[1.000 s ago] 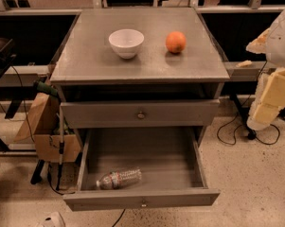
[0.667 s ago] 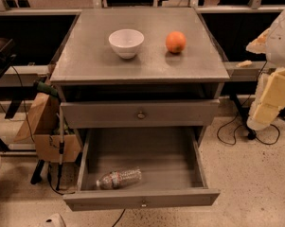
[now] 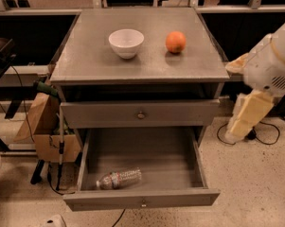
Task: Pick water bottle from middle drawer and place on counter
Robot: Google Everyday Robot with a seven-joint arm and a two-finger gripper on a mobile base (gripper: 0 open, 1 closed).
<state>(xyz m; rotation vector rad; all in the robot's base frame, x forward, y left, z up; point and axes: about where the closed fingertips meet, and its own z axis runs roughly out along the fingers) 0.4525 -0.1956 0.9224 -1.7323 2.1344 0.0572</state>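
The water bottle (image 3: 118,178) lies on its side in the front left of the open middle drawer (image 3: 142,198), cap to the left. The drawer is pulled fully out at the bottom of the cabinet. The counter (image 3: 94,63) is the grey cabinet top above it. My gripper (image 3: 244,119) hangs at the end of the white arm (image 3: 270,65), right of the cabinet, at about the height of the closed upper drawer. It is outside the drawer and far from the bottle, holding nothing that I can see.
A white bowl (image 3: 126,42) and an orange (image 3: 175,41) stand on the counter's front half. The upper drawer front (image 3: 141,113) is closed. A cardboard box (image 3: 45,126) and cables sit left of the cabinet. Black cables lie on the floor at right.
The arm and gripper have shifted slightly down and to the left, toward the cabinet's right side. The bottle, drawer, bowl and orange have not moved.
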